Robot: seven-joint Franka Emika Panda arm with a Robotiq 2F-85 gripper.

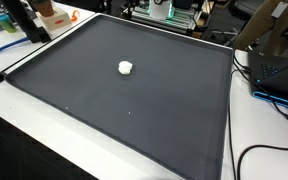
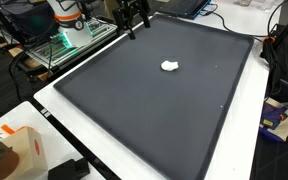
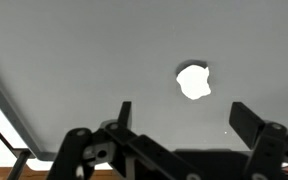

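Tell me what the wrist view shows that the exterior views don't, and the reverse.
Only the wrist view: the gripper close up, its two fingers standing apart with nothing between them.
Only an exterior view: most of the outline of the black mat, the white table around it, green-lit equipment beyond the far edge, and a cardboard box at the near corner.
Both: the small white lump lying on the mat, apart from the gripper.
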